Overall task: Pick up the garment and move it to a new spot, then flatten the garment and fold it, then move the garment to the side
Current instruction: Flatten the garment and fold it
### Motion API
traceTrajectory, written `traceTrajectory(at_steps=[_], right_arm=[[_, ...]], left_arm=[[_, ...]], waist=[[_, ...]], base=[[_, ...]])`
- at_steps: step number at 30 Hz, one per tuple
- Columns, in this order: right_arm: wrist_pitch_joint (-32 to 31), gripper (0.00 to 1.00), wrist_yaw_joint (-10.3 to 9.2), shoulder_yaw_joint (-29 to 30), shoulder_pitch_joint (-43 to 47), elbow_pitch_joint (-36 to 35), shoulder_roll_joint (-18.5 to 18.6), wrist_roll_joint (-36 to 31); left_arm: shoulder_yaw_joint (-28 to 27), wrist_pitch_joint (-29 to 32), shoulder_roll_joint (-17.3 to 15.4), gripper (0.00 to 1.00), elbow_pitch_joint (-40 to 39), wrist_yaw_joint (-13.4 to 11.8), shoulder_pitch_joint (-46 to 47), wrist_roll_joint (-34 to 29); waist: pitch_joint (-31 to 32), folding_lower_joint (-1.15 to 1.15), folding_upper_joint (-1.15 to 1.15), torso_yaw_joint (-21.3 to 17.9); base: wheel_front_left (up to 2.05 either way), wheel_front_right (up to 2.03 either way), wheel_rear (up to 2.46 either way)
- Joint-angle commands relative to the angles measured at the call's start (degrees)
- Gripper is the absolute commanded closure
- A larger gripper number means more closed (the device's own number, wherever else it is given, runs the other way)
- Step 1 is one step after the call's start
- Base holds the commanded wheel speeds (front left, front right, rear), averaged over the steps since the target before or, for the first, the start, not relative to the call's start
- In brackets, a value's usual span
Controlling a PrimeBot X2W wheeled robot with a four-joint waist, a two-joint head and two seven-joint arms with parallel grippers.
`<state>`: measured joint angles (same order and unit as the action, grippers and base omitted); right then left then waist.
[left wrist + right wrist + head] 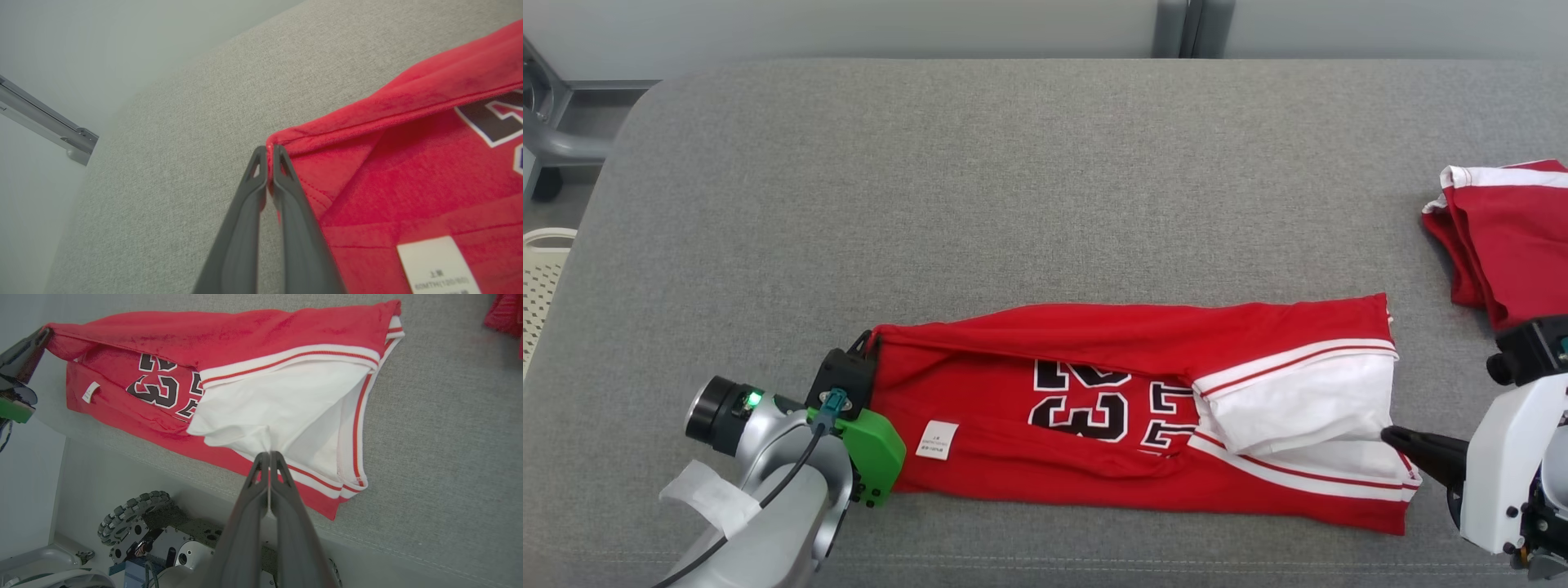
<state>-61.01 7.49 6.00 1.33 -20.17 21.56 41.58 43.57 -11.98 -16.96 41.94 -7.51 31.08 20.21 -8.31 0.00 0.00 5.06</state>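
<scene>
Head view has the red jersey (pixel 1127 408) lying lengthwise near the front edge of the grey padded surface (pixel 1013 204). It is partly folded: its upper long edge is turned over onto the body so the number print (pixel 1094 404) is half covered, and the white-trimmed end flops open toward the robot's right. The left gripper (pixel 269 152) is clenched on the far red corner at the jersey's left end, with a thin ridge of cloth pinched between the fingertips (the left wrist view shows this plainly). The right gripper (pixel 269 456) is clenched on a puckered bit of white fabric at the opposite end. Holding both ends at once looks like a way of keeping the cloth taut along its length, so a fold or a drag can go cleanly without the layers bunching. A care label (pixel 937 439) faces up, which suggests the inside is showing here. Another red garment (pixel 1511 237) sits well apart at the right edge, probably a side pile. I judge the fold to be under way and the move aside not yet done.
</scene>
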Motion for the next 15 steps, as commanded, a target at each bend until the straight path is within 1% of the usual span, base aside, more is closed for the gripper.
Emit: traceTrajectory(at_steps=[1, 2, 3, 4, 5, 6, 7, 8, 9, 10, 15], right_arm=[[-0.76, 1.0, -0.01, -0.03, 1.04, 0.34, -0.44, -0.9], [-0.88, 1.0, -0.01, 0.03, 1.16, 0.6, -0.63, -1.53], [-0.84, 1.0, -0.01, 0.21, 1.06, 0.95, -0.91, -2.05], [-1.62, 1.0, 0.0, -0.46, 1.48, 1.16, -1.05, -2.15], [-1.96, 1.0, 0.0, -0.77, 1.87, 1.33, -1.16, -2.44], [-1.96, 1.0, 0.0, -0.77, 1.87, 1.33, -1.16, -2.44], [-2.11, 1.0, -0.01, -0.81, 2.0, 1.48, -1.36, -2.57], [-2.09, 1.0, -0.01, -0.92, 1.96, 1.64, -1.72, -2.75], [-1.83, 0.8, -0.01, -0.85, 1.92, 1.86, -2.17, -3.05], [-1.51, 0.0, -0.01, -0.39, 1.9, 2.32, -2.64, -3.32], [-1.92, 0.0, -0.01, -0.93, 2.94, 3.83, -2.59, -4.15]], left_arm=[[0.19, 0.34, -0.26, 1.0, 0.21, 0.01, -0.92, 0.34], [0.23, 0.85, -0.19, 1.0, 0.49, 0.16, -1.07, 0.54], [0.25, 1.1, -0.09, 0.82, 0.66, 0.19, -1.16, 0.79], [0.3, 1.24, 0.01, 0.6, 0.78, 0.17, -1.13, 0.83], [0.3, 1.78, 0.17, 0.25, 1.09, 0.35, -1.25, 1.17], [0.3, 1.78, 0.17, 0.25, 1.09, 0.35, -1.25, 1.17], [0.36, 2.05, 0.34, 0.01, 1.31, 0.4, -1.37, 1.4], [0.3, 2.39, 0.42, 0.0, 1.55, 0.46, -1.44, 1.66], [0.22, 2.93, 0.5, 0.0, 1.87, 0.41, -1.58, 2.03], [0.13, 3.38, 0.58, 0.0, 2.09, 0.4, -1.76, 2.41], [-0.4, 4.06, 0.72, 0.0, 2.37, -0.15, -2.54, 3.62]], waist=[[-0.11, 0.0, 0.0, 0.04], [-0.18, 0.0, 0.0, 0.05], [-0.25, 0.0, 0.0, 0.07], [-0.28, 0.0, 0.0, 0.11], [-0.3, 0.0, 0.0, 0.16], [-0.3, 0.0, 0.0, 0.16], [-0.32, 0.0, 0.0, 0.22], [-0.32, 0.0, 0.0, 0.28], [-0.27, 0.0, 0.0, 0.33], [-0.22, 0.0, 0.0, 0.38], [0.69, 0.0, 0.0, 0.82]], base=[[0.0, 0.0, 0.0], [0.0, 0.0, 0.0], [0.0, 0.0, 0.0], [0.0, 0.0, 0.0], [0.0, 0.0, 0.0], [0.0, 0.0, 0.0], [0.0, 0.0, 0.0], [0.0, 0.0, 0.0], [0.0, 0.0, 0.0], [0.0, 0.0, 0.0], [0.0, 0.0, 0.0]])
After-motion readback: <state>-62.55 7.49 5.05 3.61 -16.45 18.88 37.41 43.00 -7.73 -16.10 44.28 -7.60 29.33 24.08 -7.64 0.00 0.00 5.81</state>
